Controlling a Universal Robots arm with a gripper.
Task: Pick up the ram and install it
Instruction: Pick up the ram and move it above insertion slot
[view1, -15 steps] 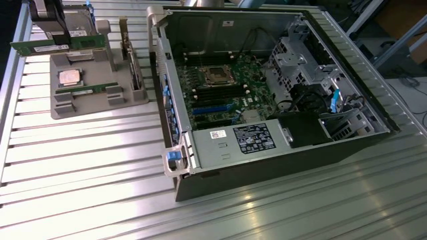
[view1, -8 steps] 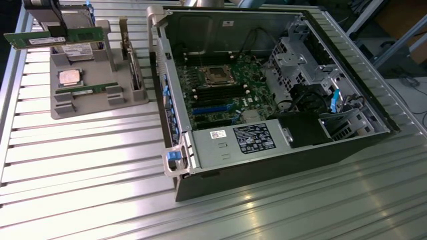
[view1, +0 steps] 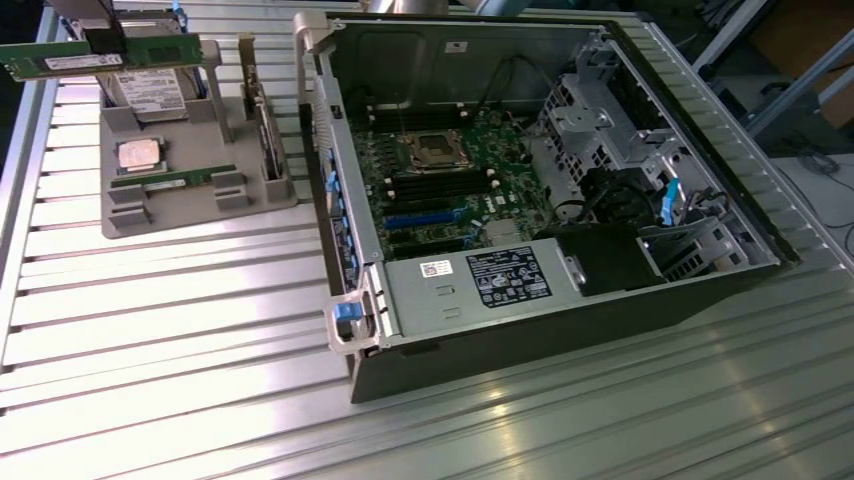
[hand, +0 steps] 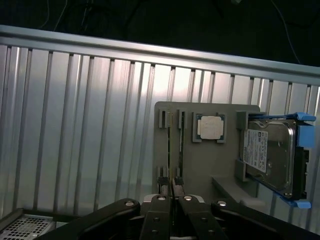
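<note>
Gripper (hand: 171, 186) is clamped on the ram (view1: 100, 58). The fingers (hand: 161, 202) pinch its two flat faces near mid-length, and the stick hangs level under the tool, long edge down, touching nothing else. We judge it light and stiff along its length. It's thin though, so a knock at either end could twist it in the jaws. The board faces look smooth, so we reckon only friction is holding it. The fragile parts are the dark chips and the contact edge along the bottom. We'd put the pads on the upper margin at the middle, which balances both ends. Directly below the tool is the grey tray (view1: 187, 212), with the second stick (view1: 160, 182) lying in it, under the held one and apart from it. Further out on the same tray are the processor (hand: 210, 126) and then the hard drive (hand: 267, 157) in its blue carrier. The expansion card (view1: 267, 130) stands on edge at the tray side nearest the case. Well away from the tool is the open computer case (view1: 400, 60), with the motherboard (view1: 454, 180) exposed inside. The ram is nowhere near it, so we judge the pick done and the install not. Everything sits on the ribbed aluminium table (view1: 200, 330).
</note>
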